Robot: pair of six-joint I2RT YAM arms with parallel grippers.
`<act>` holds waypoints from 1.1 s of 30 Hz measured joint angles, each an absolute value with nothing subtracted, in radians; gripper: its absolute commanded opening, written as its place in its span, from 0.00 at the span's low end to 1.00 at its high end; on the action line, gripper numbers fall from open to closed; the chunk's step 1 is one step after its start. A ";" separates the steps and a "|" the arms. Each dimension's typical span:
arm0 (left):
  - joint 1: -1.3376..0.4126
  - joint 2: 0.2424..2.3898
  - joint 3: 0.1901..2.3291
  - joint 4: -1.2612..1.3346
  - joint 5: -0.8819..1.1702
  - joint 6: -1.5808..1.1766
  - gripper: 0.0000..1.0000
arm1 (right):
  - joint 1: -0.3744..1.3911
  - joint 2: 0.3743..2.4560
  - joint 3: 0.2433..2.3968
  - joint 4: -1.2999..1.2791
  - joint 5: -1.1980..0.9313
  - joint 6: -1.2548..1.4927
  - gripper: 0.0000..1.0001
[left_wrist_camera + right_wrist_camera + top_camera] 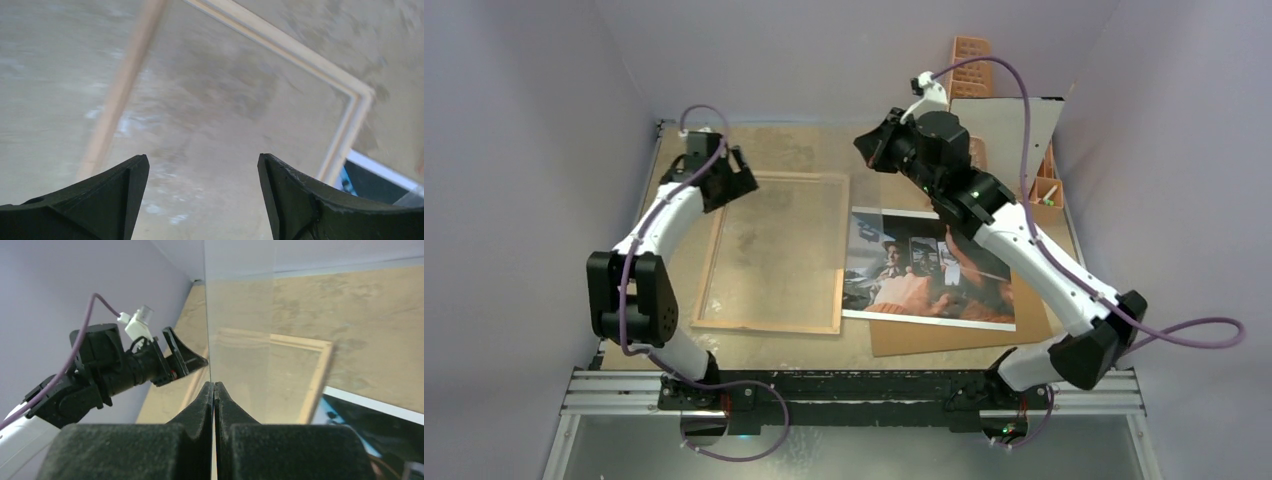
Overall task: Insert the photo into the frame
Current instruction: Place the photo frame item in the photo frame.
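The frame lies back-up on the table's left half, light wood rim up; its rim also shows in the left wrist view. My left gripper hovers open over its far left corner, nothing between the jaws. The photo lies face up to the right of the frame, on a brown backing board. My right gripper is raised behind the frame's far right corner. In the right wrist view it is shut on the edge of a clear pane that stands up from the fingers.
An orange crate and a leaning white board stand at the back right. Lilac walls close in the table on three sides. The left gripper is close to the pane's left side.
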State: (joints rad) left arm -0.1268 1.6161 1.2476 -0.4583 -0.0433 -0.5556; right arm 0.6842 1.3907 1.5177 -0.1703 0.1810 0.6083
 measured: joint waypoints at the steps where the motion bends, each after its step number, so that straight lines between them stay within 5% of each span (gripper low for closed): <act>1: -0.088 1.611 1.257 -0.474 -0.049 -0.556 0.84 | 0.684 1.416 1.527 -0.155 0.158 0.626 0.00; 7: 0.074 1.548 1.298 -0.585 -0.131 -0.556 0.85 | 0.691 1.577 1.576 -0.040 0.014 0.759 0.00; 25: 0.094 1.175 1.483 -0.682 -0.534 -0.528 0.88 | 0.826 1.919 1.721 0.307 -0.154 1.239 0.00; 33: 0.096 1.219 1.461 -0.682 -0.481 -0.511 0.88 | 0.825 1.932 1.465 0.470 -0.068 1.340 0.00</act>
State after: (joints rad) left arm 0.0963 1.2186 1.4612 -0.6819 -0.4812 -0.5110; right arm 0.8246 1.9320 1.4647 0.4698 -0.0685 1.3403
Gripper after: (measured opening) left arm 0.872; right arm 0.004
